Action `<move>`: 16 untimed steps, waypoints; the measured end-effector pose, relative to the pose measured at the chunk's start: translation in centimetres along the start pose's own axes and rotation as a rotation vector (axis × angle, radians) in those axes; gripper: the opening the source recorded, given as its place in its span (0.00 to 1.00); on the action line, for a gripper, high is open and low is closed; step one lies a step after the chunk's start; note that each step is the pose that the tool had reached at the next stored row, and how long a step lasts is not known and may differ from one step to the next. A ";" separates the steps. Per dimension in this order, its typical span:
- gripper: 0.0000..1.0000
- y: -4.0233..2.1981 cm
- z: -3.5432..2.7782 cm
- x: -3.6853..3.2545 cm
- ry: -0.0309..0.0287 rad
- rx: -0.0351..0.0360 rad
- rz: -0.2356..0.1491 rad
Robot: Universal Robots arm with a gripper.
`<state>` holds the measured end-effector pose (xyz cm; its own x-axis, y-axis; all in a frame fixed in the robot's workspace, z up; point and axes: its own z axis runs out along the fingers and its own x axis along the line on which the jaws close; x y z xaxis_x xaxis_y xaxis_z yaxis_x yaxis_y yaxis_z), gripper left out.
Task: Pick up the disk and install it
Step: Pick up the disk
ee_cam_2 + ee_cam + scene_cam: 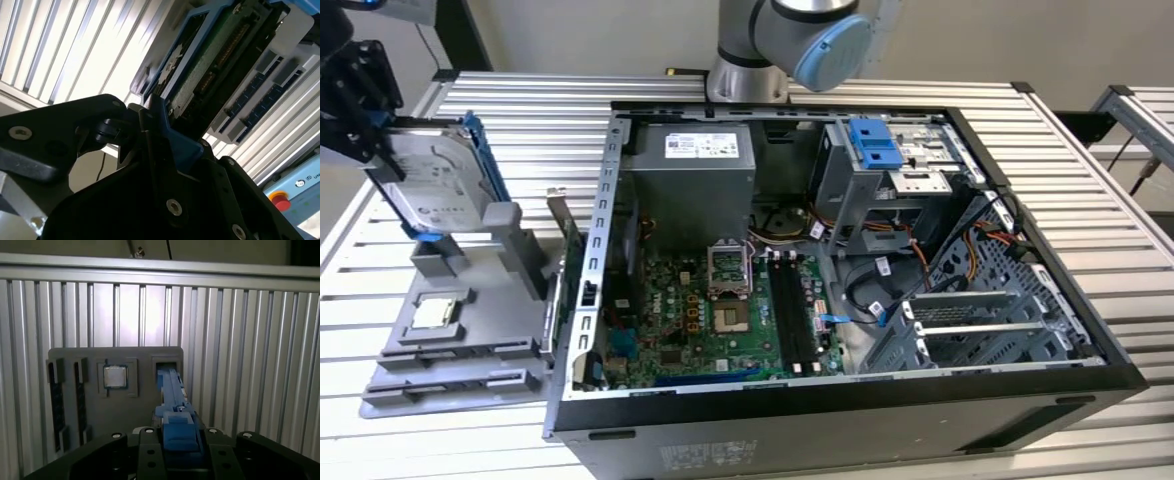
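Note:
The disk [438,190] is a silver-grey drive with a white label in a bright blue carrier. It stands tilted at the exterior view's left, its lower end at the slot of a grey holder [467,345]. My black gripper [376,140] is shut on the disk's upper end. In the first wrist view the blue carrier edge [174,405] runs from my gripper [179,442] down to the holder's slot [167,365]. The second wrist view shows the disk's green circuit board side [210,55] and the carrier clamped in my gripper [162,137].
An open computer case [1067,290] lies in the middle of the slatted table [507,110], with a motherboard [707,310] and a drive bay holding a blue bracket [874,145]. A small square chip [434,312] rests on the holder. The arm's base [781,40] stands behind the case.

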<state>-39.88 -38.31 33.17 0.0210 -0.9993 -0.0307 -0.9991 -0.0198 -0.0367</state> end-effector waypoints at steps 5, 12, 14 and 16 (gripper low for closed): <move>0.00 0.06 -0.16 -0.01 0.0001 0.0039 0.000; 0.00 0.11 -0.23 -0.01 0.0003 0.0071 0.000; 0.00 0.19 -0.33 -0.02 0.0004 0.0134 0.000; 0.00 0.25 -0.49 -0.03 0.0005 0.0201 -0.001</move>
<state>-40.15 -38.31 33.65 0.0215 -0.9993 -0.0301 -0.9982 -0.0198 -0.0568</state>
